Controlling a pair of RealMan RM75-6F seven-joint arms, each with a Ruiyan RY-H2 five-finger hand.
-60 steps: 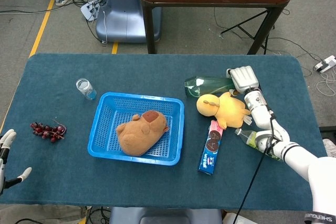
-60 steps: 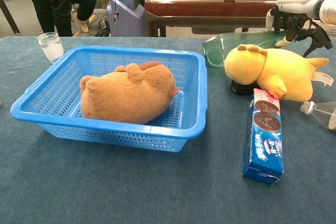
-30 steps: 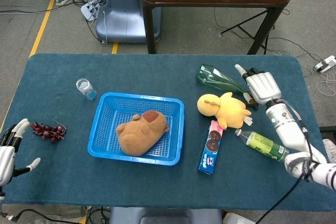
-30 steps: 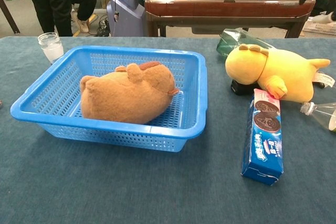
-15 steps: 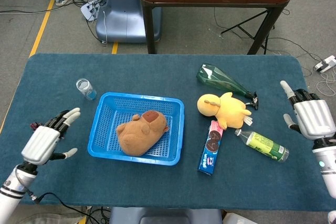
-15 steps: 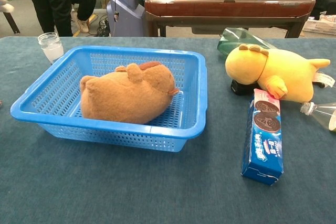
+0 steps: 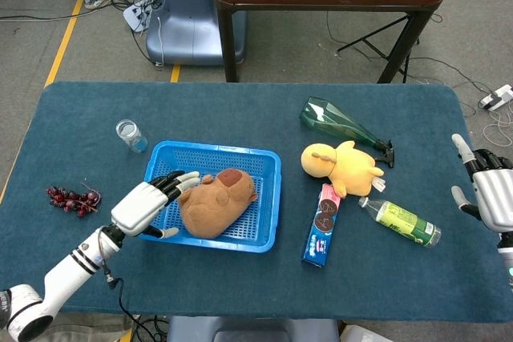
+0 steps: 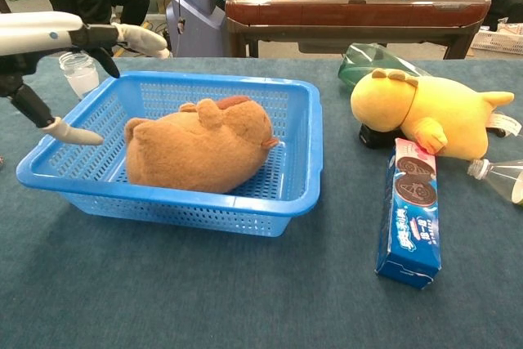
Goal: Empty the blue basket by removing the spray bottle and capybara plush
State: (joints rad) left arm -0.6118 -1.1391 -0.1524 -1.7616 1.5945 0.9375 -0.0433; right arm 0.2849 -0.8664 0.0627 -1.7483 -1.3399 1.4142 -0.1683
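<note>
**One plush in the basket, spray bottle out on the desk**

The capybara plush (image 7: 216, 202) lies on its side in the blue basket (image 7: 264, 202), filling the middle and right of the floor. Its long axis runs diagonally, head toward the basket's far right corner and rump toward the near left. It is the one thing in the basket.

The left hand (image 7: 148, 204) hangs over the basket's left rim with its fingers (image 7: 183, 179) spread apart and holding nothing. The fingertips reach toward the plush's rump; whether they touch it cannot be told. In the chest view the thumb hangs down inside the left wall, apart from the plush.

The spray bottle (image 7: 341, 122), green and clear, lies flat on the desk right of the basket, toward the far edge. Its base points far-left and its black trigger head near-right, just beside the yellow plush (image 7: 341, 167).

One blue biscuit box (image 7: 321, 224) lies near the basket's right wall, its length running from front to back. One small drink bottle (image 7: 398, 221) lies to the right of it. One glass jar (image 7: 129, 134) stands off the basket's far left corner, and one bunch of dark red grapes (image 7: 74, 199) lies near the left edge.

The right hand (image 7: 490, 195) is at the right edge, fingers apart and empty. Bare cloth runs along the front edge.
</note>
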